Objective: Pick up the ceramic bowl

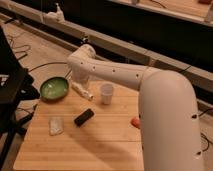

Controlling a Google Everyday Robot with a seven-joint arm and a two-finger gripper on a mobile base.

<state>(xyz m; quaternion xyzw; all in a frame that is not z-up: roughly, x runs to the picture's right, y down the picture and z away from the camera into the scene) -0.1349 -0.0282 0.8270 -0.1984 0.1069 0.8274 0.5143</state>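
Observation:
The ceramic bowl (54, 88) is round, shallow and glossy green with a darker rim. It sits at the far left corner of the wooden table (100, 142). My white arm reaches from the right across the table. My gripper (83, 91) hangs well above the table just right of the bowl, between it and the small white cup (106, 93). It is apart from the bowl.
A black rectangular object (84, 117) lies near the table's middle. A clear crumpled packet (55, 125) lies to its left. A small orange thing (134, 121) shows beside my arm. Dark furniture (12, 85) stands left of the table, with cables on the floor behind.

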